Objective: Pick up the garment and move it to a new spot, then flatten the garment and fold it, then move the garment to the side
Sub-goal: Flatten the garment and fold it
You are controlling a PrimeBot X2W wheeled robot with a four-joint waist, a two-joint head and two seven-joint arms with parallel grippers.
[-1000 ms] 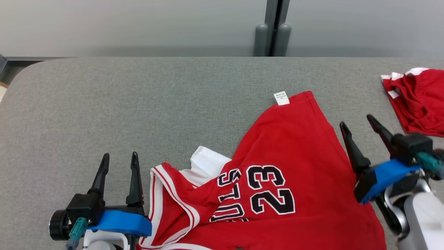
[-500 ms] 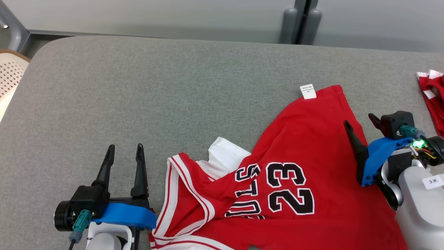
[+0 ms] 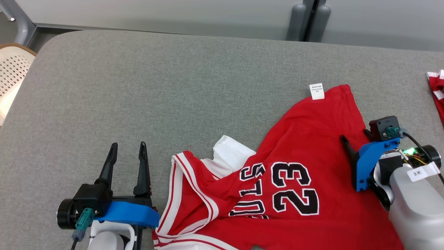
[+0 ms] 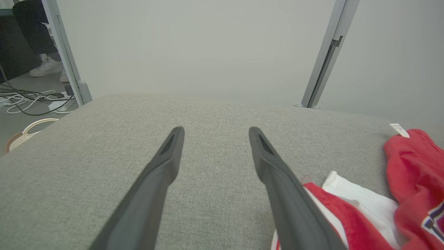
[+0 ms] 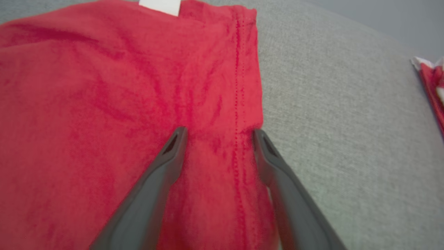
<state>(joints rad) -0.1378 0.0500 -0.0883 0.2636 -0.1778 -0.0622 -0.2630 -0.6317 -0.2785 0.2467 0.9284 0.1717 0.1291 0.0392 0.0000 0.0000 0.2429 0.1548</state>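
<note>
though crumpled, red jersey (image 3: 305,139) beneath splayed right end effector (image 5: 219,133)

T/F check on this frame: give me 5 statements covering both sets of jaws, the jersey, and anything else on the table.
1. The left gripper has its jaws shut on the jersey. False: the jaws are open over the bare table beside the jersey, gripping nothing.
2. The right gripper has its jaws open over the jersey's stitched edge. True.
3. The jersey lies flat and fully spread. False: it is rumpled and folded over itself, with white fabric showing.
4. A white tag sticks out at the jersey's far corner. True.
5. A second red garment lies at the table's left edge. False: it is at the right edge.
</note>
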